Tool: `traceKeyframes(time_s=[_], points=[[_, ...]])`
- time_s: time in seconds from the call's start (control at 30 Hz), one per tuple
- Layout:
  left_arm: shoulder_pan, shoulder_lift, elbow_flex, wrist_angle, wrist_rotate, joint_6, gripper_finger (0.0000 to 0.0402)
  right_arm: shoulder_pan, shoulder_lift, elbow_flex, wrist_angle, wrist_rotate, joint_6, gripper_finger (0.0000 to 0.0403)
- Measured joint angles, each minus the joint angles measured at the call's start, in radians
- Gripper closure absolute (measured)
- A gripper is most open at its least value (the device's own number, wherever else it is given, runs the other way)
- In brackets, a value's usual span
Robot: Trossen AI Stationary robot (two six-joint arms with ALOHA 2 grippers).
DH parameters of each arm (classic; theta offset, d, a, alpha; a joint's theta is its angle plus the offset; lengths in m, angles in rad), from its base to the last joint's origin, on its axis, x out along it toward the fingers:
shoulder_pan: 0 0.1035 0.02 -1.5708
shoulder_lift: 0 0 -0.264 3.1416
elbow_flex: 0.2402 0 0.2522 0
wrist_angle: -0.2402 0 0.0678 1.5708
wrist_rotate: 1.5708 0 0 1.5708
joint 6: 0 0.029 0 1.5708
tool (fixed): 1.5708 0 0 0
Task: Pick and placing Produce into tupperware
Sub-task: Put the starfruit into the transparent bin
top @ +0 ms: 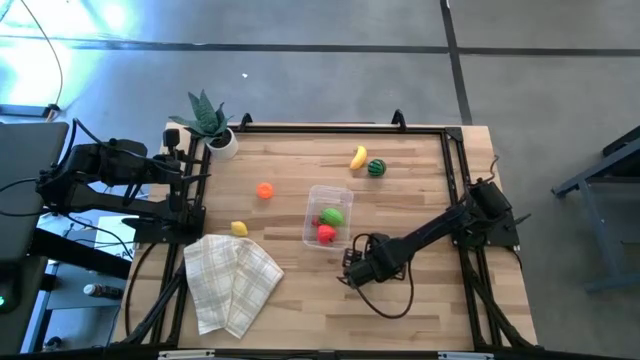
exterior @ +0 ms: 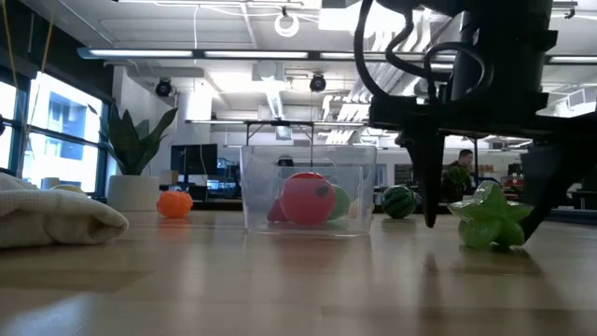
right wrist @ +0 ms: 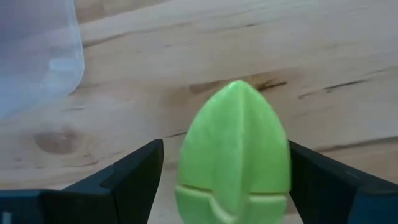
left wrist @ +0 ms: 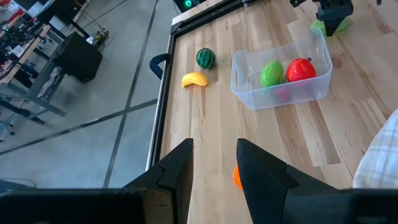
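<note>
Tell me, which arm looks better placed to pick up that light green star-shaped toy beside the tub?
The right one, probably. The right gripper is open, its fingers either side of the green star toy beside the clear tub. The left gripper waits high above the table.

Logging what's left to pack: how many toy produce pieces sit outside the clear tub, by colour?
Yellow: 2, the banana and the lemon
Orange: 1, the orange piece
Dark striped green: 1, the watermelon
Light green: 1, the star-shaped piece, on the table between the right gripper's open fingers
Total: 5
</note>
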Motion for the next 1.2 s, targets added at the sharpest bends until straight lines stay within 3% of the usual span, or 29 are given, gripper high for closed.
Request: traceKeyframes(time_s=[0.73,1.2], points=[[0.000,0.000,0.000,0.000,0.000,0.000,0.0289,-0.011,0.026,0.003,0.020,-0.006,0.003,0.0104],[0.000,0.000,0.000,0.000,0.000,0.000,0.0289,-0.011,0.029,0.003,0.014,-0.021,-0.004,0.0146]])
